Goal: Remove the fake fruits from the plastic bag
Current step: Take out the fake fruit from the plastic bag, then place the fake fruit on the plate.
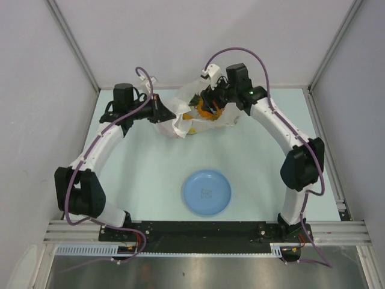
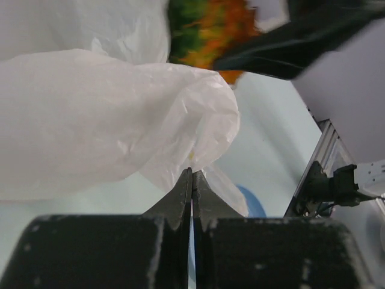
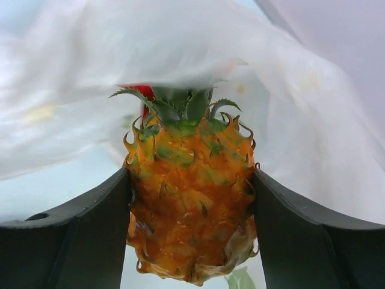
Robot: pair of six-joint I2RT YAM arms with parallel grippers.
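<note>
step in hand: getting the first fruit out. my right gripper (image 3: 191, 217) is clamped on the pineapple (image 3: 189, 174), fingers (image 3: 78, 241) against both its sides, at the mouth of the plastic bag (image 1: 180, 120), upper centre of the top view. my left gripper (image 2: 192, 179) is pinched shut on a fold of the bag. next, i judge: lift the pineapple clear, with the bag held back.

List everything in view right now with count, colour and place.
plastic bag: one, translucent white, crumpled at the far middle of the table
pineapple: one, orange with green crown, at the bag's mouth
red piece: one, glossy red, behind the crown, mostly hidden
yellow shape: one, dim through the bag's film
plate: one, light blue, near middle
table: one, pale blue-green
left jaws: black, shut on a bag fold
right jaws: black, closed on the pineapple's sides
</note>
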